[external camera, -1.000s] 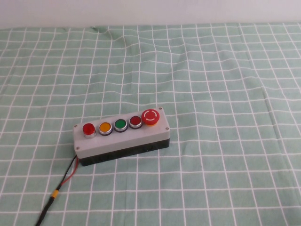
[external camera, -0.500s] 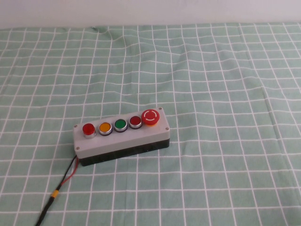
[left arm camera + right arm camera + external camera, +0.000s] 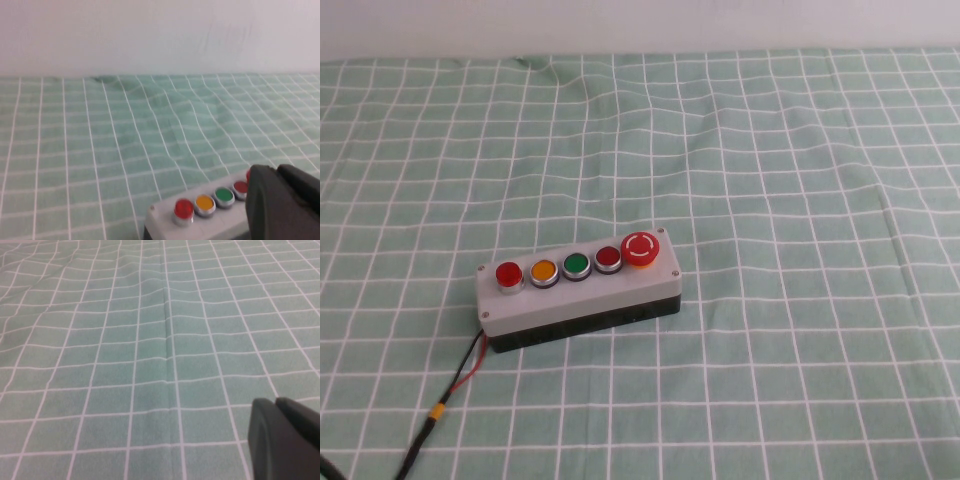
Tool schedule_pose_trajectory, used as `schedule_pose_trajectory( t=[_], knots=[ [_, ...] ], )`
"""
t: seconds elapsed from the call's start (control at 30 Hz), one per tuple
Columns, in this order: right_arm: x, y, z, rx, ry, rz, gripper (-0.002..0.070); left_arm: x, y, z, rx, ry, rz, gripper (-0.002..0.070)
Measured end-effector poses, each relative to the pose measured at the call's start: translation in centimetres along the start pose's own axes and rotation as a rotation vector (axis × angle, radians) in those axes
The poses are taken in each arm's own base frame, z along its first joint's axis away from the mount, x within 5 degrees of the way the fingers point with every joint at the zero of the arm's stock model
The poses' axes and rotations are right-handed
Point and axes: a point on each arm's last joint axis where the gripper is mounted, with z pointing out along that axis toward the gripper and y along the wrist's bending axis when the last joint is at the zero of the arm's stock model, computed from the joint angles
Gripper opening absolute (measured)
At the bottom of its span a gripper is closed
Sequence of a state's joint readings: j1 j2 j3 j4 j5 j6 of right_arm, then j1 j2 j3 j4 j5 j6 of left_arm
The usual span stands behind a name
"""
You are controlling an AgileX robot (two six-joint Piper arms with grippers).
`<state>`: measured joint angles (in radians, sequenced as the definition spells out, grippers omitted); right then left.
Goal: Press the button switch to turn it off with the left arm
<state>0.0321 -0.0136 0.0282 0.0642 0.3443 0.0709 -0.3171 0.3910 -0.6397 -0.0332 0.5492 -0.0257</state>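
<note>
On my left wrist camera the blocky black left gripper (image 3: 280, 200) shows only as a dark edge, hanging short of the box; I cannot tell how its jaws stand. The black right gripper (image 3: 282, 437) sits over bare checked cloth, jaws likewise unreadable. Only a bit of the left one appears in my high view. The small round bright-red translucent button switch with a silver ring (image 3: 508, 274) sits at the left end of the grey five-button box (image 3: 575, 295), beside the orange button (image 3: 543, 271), on the green-and-white checked tablecloth (image 3: 800, 180).
</note>
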Motion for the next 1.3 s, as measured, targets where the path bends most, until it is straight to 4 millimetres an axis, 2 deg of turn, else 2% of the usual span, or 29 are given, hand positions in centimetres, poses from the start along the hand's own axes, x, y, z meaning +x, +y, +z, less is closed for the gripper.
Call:
schedule_pose_trajectory(
  t=[0.1, 0.23, 0.4, 0.63, 0.93, 1.1, 1.3],
  knots=[
    [0.0, 0.0, 0.0, 0.000, 0.000, 0.000, -0.0016, 1.9, 0.2, 1.8, -0.005, -0.111, 0.018, -0.0003],
    [0.0, 0.0, 0.0, 0.000, 0.000, 0.000, -0.0016, 4.3, 0.4, 3.2, -0.007, -0.231, 0.025, -0.0003],
    [0.0, 0.0, 0.0, 0.000, 0.000, 0.000, -0.0016, 7.6, 0.7, 4.1, -0.010, -0.205, 0.025, -0.0003],
    [0.0, 0.0, 0.0, 0.000, 0.000, 0.000, -0.0016, 10.8, 1.7, 3.3, -0.115, -0.171, 0.011, -0.0003],
    [0.0, 0.0, 0.0, 0.000, 0.000, 0.000, -0.0016, 15.5, 3.0, 1.6, -0.355, -0.157, -0.073, -0.0003],
    [0.0, 0.0, 0.0, -0.001, 0.000, 0.002, -0.0016, 17.6, 3.0, 1.5, -0.385, 0.039, -0.122, -0.0003],
    [0.0, 0.0, 0.0, -0.001, 0.000, 0.002, -0.0016, 18.0, 3.0, 1.5, -0.382, 0.082, -0.131, -0.0003]
  ],
)
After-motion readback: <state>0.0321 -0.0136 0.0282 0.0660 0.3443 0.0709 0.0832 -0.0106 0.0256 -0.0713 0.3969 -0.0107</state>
